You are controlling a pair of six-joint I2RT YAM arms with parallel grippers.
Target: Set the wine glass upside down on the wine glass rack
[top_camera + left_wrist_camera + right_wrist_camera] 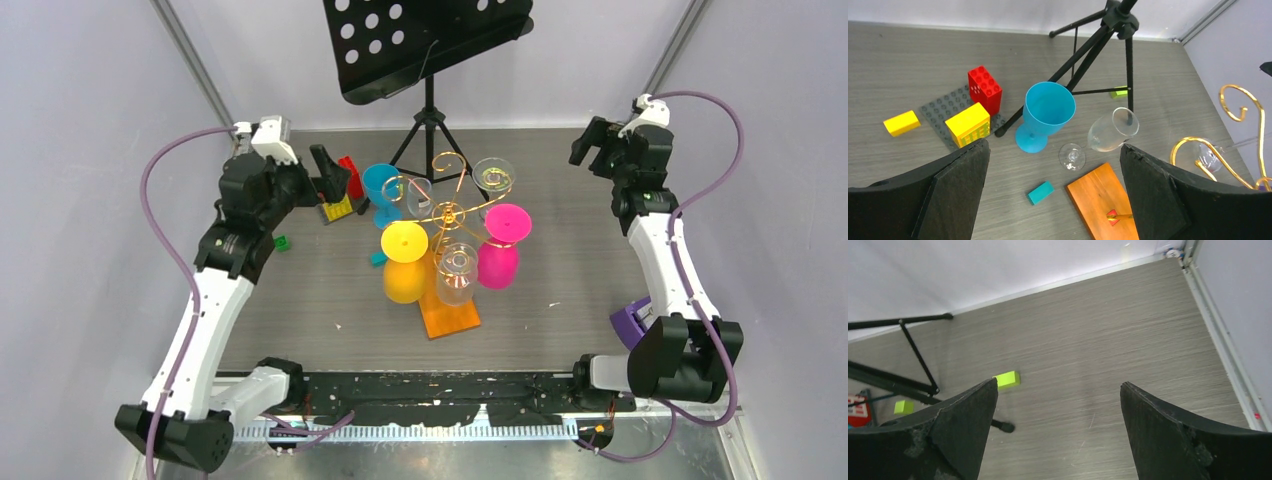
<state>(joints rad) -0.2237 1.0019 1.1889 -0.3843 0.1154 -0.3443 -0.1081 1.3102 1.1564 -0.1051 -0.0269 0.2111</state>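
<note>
Left tool [328, 178] and right tool [600, 140] both gape empty; blue wine glass [1048, 107] stands upright on the table [908, 60] near the gold wire rack [450, 210], likely light, stiff, slick, so take it by the stem.

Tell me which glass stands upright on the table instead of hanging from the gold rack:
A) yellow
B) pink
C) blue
C: the blue glass stands mouth-up on the table, while the yellow glass and the pink glass hang foot-up on the wine glass rack.
</note>
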